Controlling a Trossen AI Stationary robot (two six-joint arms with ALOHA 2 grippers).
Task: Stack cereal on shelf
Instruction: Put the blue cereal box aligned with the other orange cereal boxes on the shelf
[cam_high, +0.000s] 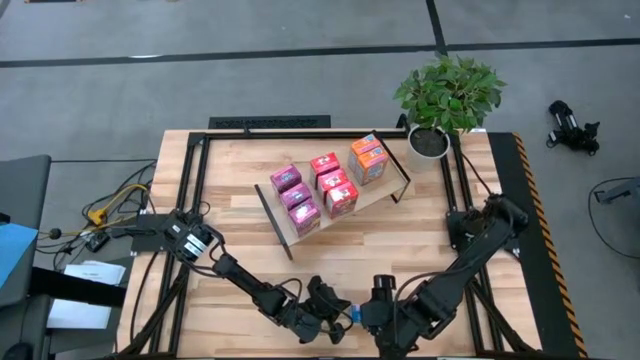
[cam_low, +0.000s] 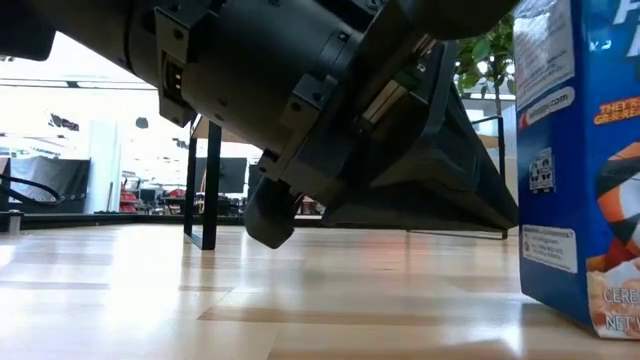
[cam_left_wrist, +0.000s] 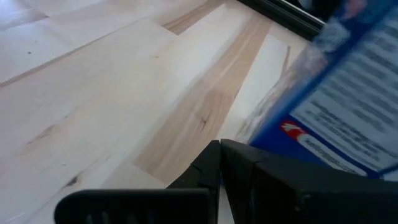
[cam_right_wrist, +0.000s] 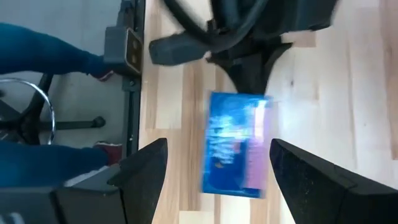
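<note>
1. Holding eight cereal boxes (cam_high: 322, 186), your shelf (cam_high: 377, 195) sits tilted mid-table.
2. Your right gripper (cam_right_wrist: 214, 165), jaws apart, hovers over the blue box (cam_right_wrist: 235, 143) at the near edge.
3. Your left gripper (cam_high: 332, 310), jaws together, rests beside it.

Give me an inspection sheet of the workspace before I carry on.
Surface: slatted wood table, bare at the near left.
Job's things: shelf tilted, eight boxes on it; blue box on the table at the near edge.
Clutter: potted plant at the far right corner.
Claws: left claw shut beside the blue box; right claw open, the box below its fingers, untouched.
Cables: bundle off the table's left edge.
Surroundings: a person's legs by the table; dark object on the floor.
</note>
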